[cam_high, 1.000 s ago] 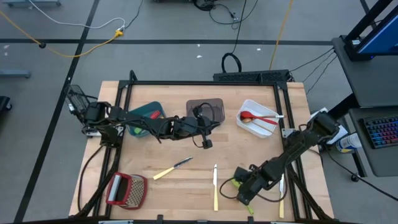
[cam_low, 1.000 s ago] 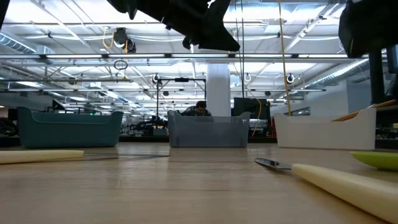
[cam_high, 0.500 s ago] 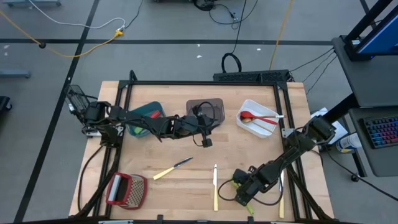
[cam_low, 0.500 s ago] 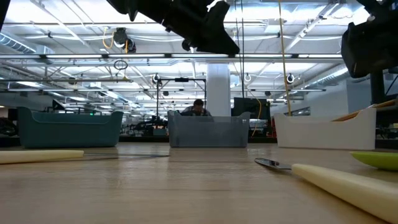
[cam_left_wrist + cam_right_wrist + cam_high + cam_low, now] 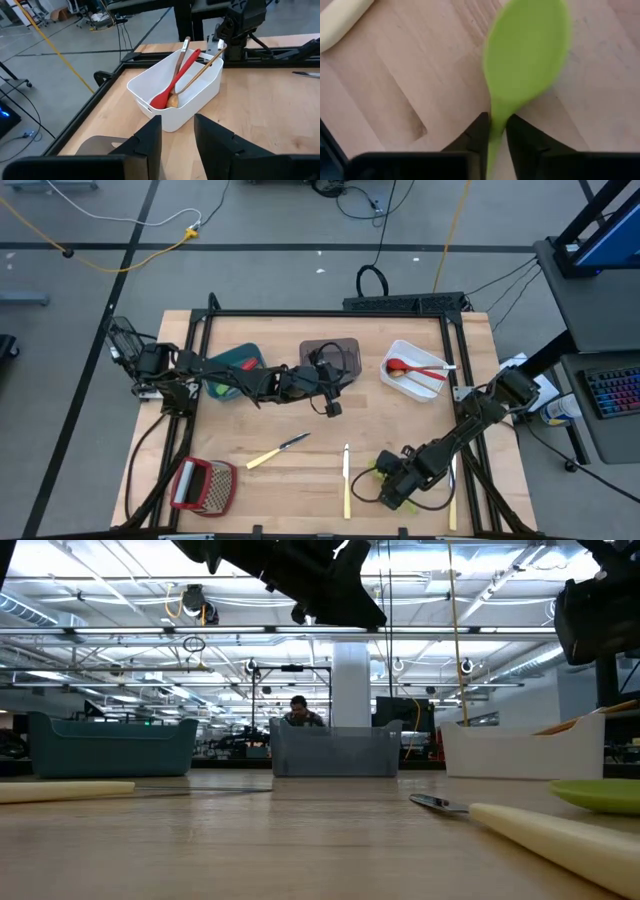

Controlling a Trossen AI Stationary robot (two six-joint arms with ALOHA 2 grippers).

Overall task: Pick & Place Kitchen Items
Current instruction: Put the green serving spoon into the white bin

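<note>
Right now your right gripper (image 5: 494, 134) has its fingers clamped on the neck of the green spoon (image 5: 525, 55), low over the table (image 5: 300, 470) well in front of the white bin (image 5: 412, 372) and just right of the cream-handled knife (image 5: 346, 480) lying there. Judging by the blur in the right wrist view, the spoon bowl may be swinging, and the grip sits on a thin, slick silicone stem, so a quick lift or turn could let it pivot or slip out between the fingers. Watch the carry too: the white bin already holds a red spatula (image 5: 176, 80), a wooden spoon (image 5: 195, 80) and another long handle, so a tilted spoon could catch on them or on the rim and end up outside.

Your left gripper (image 5: 176, 135) hangs with its fingers apart just left of the white bin, beside the grey bin (image 5: 330, 356). If both arms close on the white bin together, they could collide.
</note>
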